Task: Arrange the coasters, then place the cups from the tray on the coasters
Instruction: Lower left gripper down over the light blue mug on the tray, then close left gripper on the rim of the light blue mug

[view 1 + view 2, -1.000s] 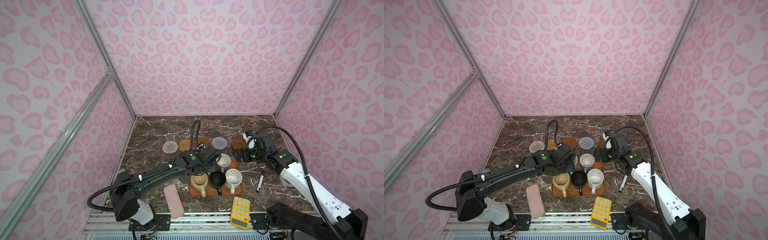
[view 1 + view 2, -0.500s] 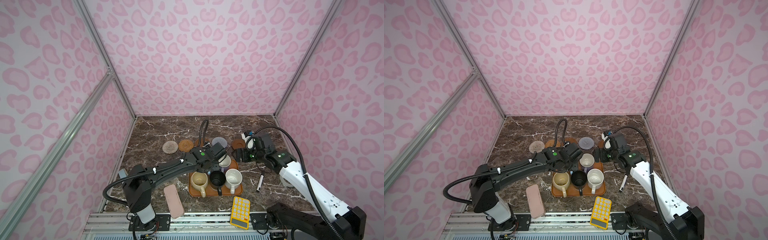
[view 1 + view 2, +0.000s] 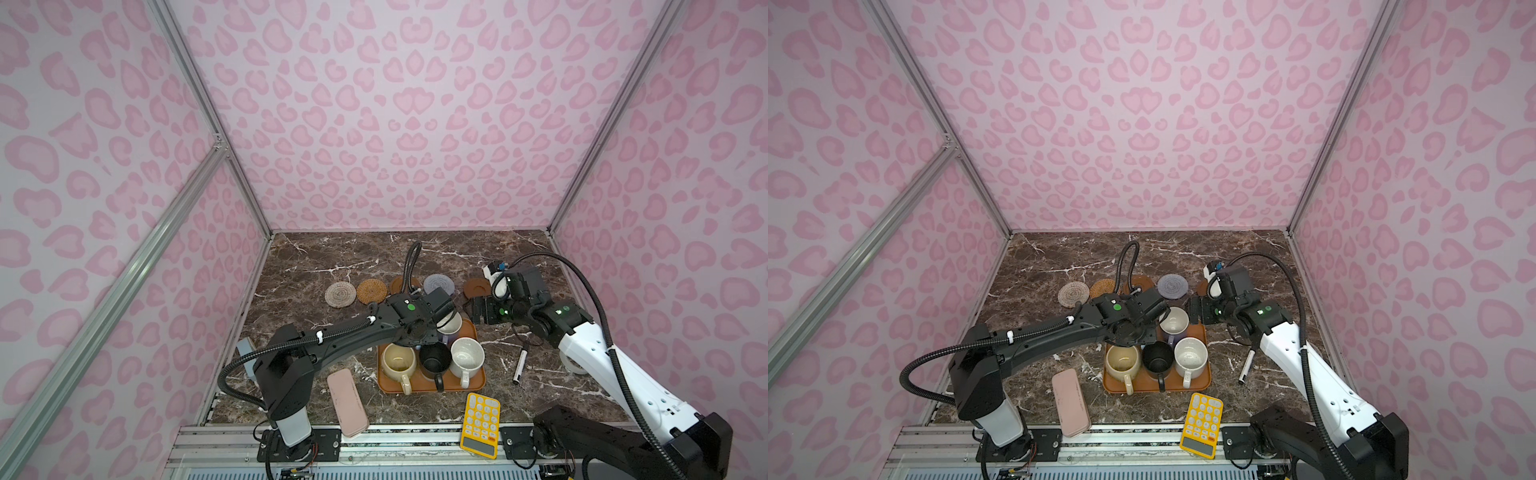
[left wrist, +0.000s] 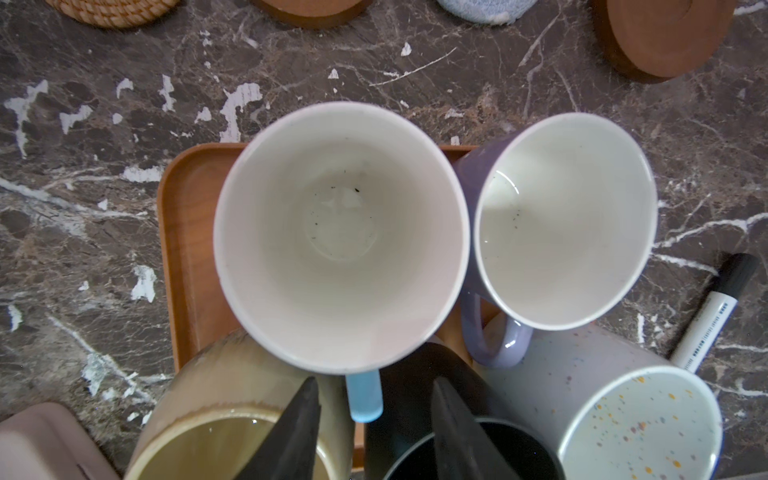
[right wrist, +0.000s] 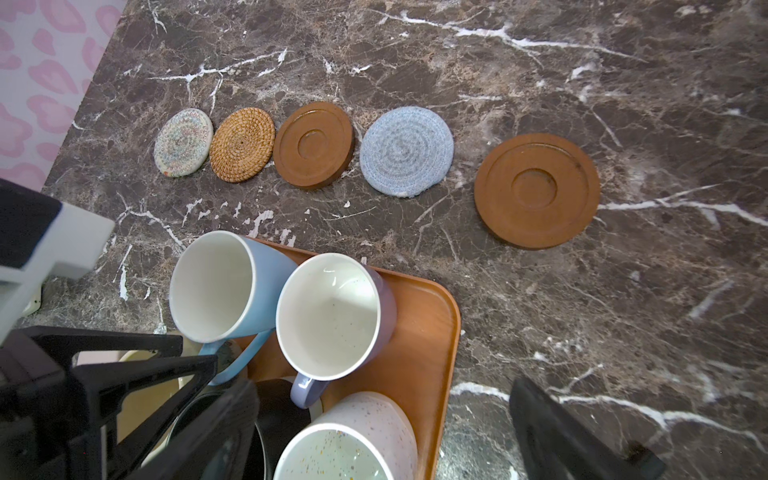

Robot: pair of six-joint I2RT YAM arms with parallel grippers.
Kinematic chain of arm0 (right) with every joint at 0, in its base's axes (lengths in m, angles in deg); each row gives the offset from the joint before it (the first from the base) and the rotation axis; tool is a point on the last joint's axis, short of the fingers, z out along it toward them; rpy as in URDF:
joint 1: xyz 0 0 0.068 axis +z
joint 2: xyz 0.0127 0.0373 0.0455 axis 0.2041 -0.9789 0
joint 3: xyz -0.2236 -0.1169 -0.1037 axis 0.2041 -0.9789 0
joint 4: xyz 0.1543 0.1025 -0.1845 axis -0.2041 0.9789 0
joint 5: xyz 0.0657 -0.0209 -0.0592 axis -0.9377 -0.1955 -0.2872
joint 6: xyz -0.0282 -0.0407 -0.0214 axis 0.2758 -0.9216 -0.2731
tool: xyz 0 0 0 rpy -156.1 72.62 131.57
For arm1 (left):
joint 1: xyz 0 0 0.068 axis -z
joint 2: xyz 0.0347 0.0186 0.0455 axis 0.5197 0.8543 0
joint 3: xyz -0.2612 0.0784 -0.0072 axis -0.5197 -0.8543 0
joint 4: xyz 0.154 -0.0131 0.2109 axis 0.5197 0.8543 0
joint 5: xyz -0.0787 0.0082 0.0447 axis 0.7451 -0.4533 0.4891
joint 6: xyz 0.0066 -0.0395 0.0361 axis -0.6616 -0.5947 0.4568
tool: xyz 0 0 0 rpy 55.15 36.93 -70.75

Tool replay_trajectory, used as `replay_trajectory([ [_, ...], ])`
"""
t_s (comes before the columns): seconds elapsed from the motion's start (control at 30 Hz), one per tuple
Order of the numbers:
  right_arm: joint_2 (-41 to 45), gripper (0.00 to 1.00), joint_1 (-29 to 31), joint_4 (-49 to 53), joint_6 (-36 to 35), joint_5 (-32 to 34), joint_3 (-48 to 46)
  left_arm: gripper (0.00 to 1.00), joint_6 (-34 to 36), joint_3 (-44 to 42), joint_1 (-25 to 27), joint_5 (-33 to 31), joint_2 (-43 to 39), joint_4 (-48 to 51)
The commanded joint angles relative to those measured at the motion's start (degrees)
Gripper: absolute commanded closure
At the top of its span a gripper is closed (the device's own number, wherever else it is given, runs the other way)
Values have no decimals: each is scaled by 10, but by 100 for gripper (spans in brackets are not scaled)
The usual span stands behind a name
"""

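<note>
1. Your left fingers [image 4: 299, 436] have narrowed over the last second. They now straddle the blue mug's [image 4: 340, 237] handle with gaps showing, not yet clenched.
2. The mug stands at the tray's [image 4: 187, 232] far corner.
3. Right fingers [image 5: 561, 436]: spread wide, empty.
4. The coasters [image 5: 313, 145] are in a row on the counter [image 5: 582, 311]. The first mug lift looks imminent.

Black left arm [image 3: 340, 332], white-shelled right arm [image 3: 602, 365], ribbed black cables [image 3: 222, 380]

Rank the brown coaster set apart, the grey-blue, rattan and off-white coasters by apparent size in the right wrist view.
Brown coaster set apart
Grey-blue coaster
Rattan coaster
Off-white coaster, only slightly smaller
Nearer ones look bigger, so true sizes are unsure.
</note>
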Motion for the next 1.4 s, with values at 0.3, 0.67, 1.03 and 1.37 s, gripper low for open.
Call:
replay_trajectory([
  [0.3,12,3,0,1,-2,13,-3,58,-12,15,-2,-21,34,10],
  [0.67,-5,4,0,-8,-6,6,5,68,-19,5,0,-36,38,11],
  [1.03,-23,4,0,-20,-3,2,5,54,-17,3,0,-33,49,4],
  [1.37,-21,5,0,-14,-3,9,10,87,-7,2,0,-32,37,1],
])
